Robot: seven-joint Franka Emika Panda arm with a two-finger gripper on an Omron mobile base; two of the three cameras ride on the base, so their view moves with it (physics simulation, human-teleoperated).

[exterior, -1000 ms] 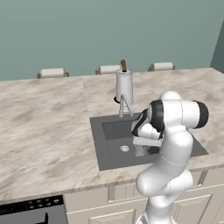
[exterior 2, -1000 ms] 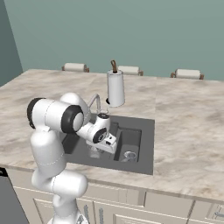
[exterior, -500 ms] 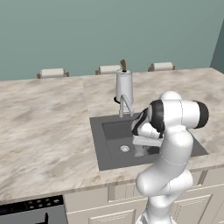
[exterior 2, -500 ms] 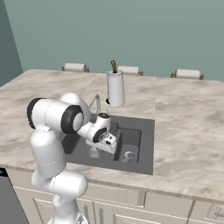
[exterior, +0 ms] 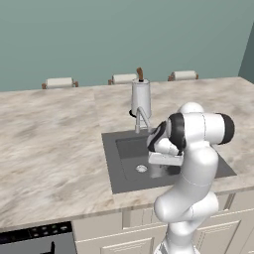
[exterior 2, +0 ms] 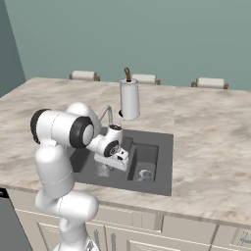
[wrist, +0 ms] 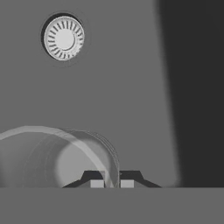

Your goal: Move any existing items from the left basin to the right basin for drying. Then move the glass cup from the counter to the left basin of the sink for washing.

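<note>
The white arm is bent over at the elbow, and its hand is reached down into the sink [exterior: 115, 168]. The pincer [wrist: 112, 183] is held low over the left basin [wrist: 131, 87], pointing down at its dark floor. Its two dark tips are pressed close together, and the thin rim of the glass cup [wrist: 65, 157] is pinched between them. One glass cup is seen; it hangs from the pincer inside the left basin, clear and greyish, and it can also be made out under the hand in the right base view [exterior 2: 102, 169]. One silver drain ring [wrist: 64, 38] is set in the floor of the left basin, a little way from the cup. One small round grey object [exterior 2: 145, 174] is lying in the right basin [exterior 2: 147, 158], at its near end. One slim silver tap [exterior: 143, 119] is standing at the far edge of the sink. One tall steel canister [exterior: 140, 97] with a brown stick is placed on the counter [exterior: 49, 139] just behind the tap. Three white rolls are lined up along the far edge of the counter, well apart from each other.
</note>
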